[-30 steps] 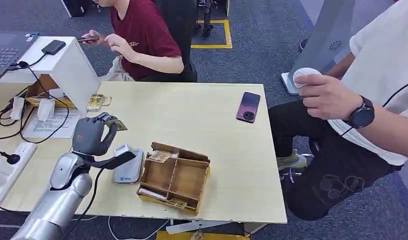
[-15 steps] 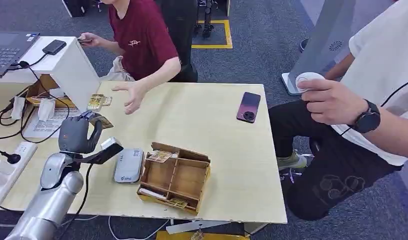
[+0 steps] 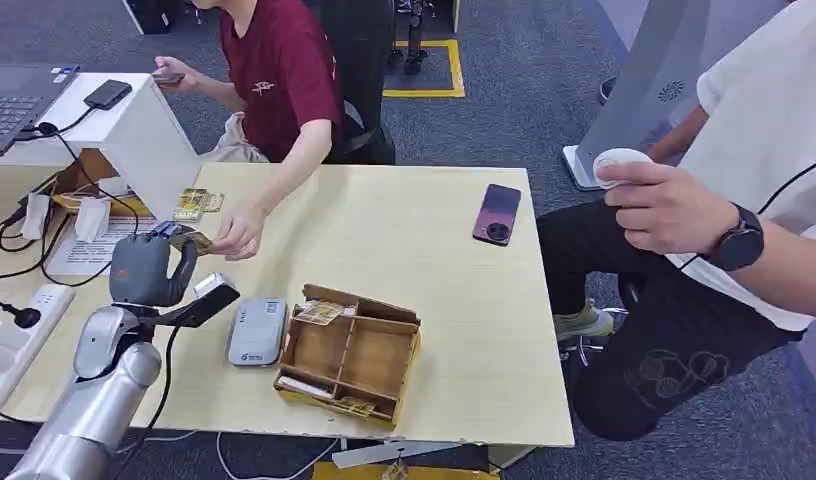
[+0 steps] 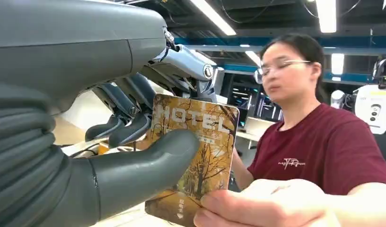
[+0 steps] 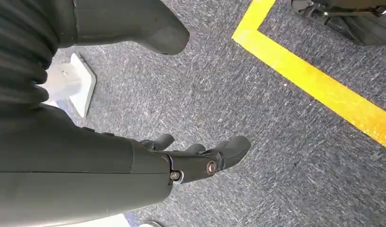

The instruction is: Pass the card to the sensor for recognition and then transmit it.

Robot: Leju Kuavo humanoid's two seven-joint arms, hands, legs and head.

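A: Head view?
B: Left hand (image 3: pixel 144 268) raised over the table (image 3: pixel 424 250), pinching the card (image 3: pixel 189 240); a person's hand (image 3: pixel 236 236) grips its far end. Sensor (image 3: pixel 256 331) lies nearby.
A: Left wrist?
B: Thumb pressed on the card (image 4: pixel 196 156).
A: Right wrist?
B: Right hand (image 5: pixel 134 156) over carpet, fingers apart, holding nothing.

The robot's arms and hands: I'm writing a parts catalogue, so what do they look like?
The left arm is a smooth silver tube with a rounded wrist joint and a thin black cable alongside. The left hand is dark grey, with a ribbed cover, thick thumb and darker fingers. The right hand matches, showing small silver screws.
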